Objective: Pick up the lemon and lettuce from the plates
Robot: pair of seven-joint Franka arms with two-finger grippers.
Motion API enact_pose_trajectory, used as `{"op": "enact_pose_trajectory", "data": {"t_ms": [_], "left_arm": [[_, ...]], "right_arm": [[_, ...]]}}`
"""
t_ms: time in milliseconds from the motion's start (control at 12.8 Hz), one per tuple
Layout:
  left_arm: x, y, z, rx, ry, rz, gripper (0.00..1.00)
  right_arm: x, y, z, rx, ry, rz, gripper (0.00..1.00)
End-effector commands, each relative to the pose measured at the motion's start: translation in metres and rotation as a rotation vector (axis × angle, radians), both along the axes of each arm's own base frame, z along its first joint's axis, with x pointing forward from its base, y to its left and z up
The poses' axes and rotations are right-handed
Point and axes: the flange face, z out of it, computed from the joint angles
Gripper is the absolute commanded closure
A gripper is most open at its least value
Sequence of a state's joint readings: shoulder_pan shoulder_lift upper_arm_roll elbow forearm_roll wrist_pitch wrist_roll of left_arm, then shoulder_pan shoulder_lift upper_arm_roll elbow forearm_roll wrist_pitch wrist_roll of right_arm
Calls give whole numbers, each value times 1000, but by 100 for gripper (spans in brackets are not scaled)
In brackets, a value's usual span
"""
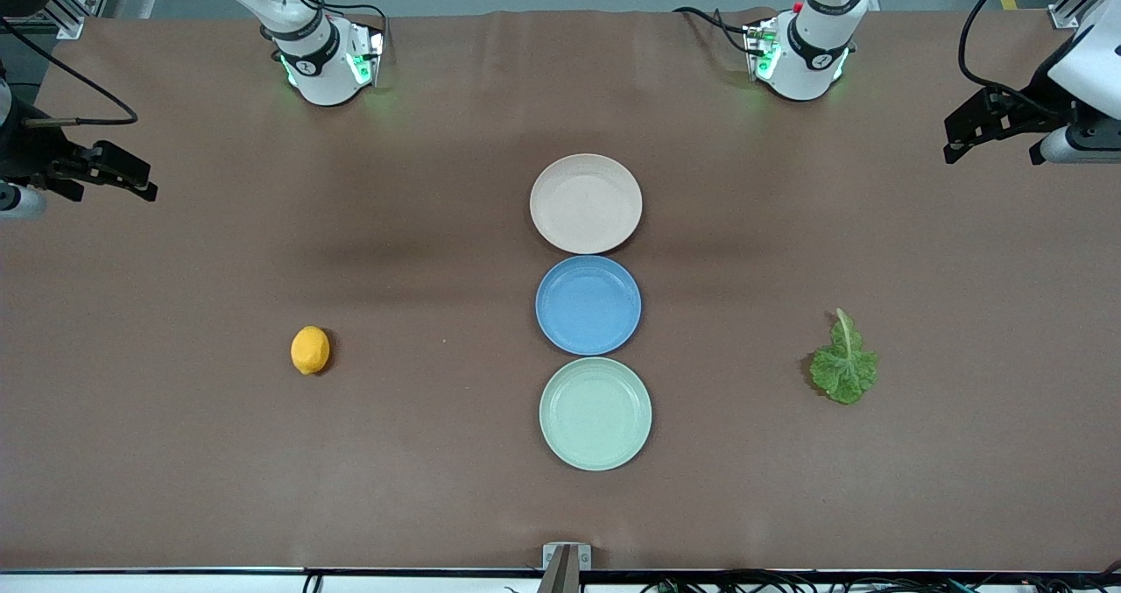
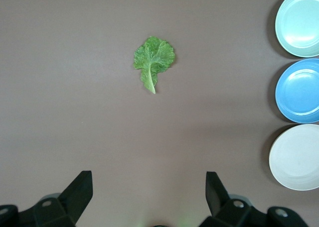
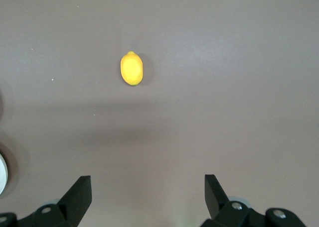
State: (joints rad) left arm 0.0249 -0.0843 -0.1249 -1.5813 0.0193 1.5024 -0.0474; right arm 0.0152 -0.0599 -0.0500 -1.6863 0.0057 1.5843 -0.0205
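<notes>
The right gripper (image 1: 105, 172) hangs wide open and empty over the right arm's end of the table, where the lemon (image 1: 310, 349) lies on the bare table (image 1: 175, 453); it looks firm and smooth, best pinched across its narrow middle. The beige plate (image 1: 585, 202), blue plate (image 1: 588, 304) and mint plate (image 1: 595, 412) sit empty in a row mid-table. The lettuce (image 1: 843, 367) lies on the table toward the left arm's end, likely light, limp and tearable, best taken by its rib, with the left gripper (image 1: 994, 129) open and empty; no writing is readable.

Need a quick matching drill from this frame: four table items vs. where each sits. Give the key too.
Items:
1. lemon
2. lettuce
3. beige-pink plate
4. mint green plate

Places:
A. plate nearest the front camera
B. bare table, toward the left arm's end
C. plate nearest the robots' bases
D. bare table, toward the right arm's end

Pairs: 1-D, 2-B, 3-C, 4-A
</notes>
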Motion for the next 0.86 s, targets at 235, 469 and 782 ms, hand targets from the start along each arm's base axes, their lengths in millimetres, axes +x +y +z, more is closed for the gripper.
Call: {"op": "enact_pose_trajectory", "data": {"t_ms": [235,469,782], "left_arm": [[2,1,4,-10,4,-11,0],[2,-1,3,-9,5,-12,0],[3,-2,2,-9,7,-14,0]], "right_arm": [[-4,13,2,-8,-22,33,0],[-4,13,2,-6,-25,33,0],[-4,11,2,-5,-22,28,0]]}}
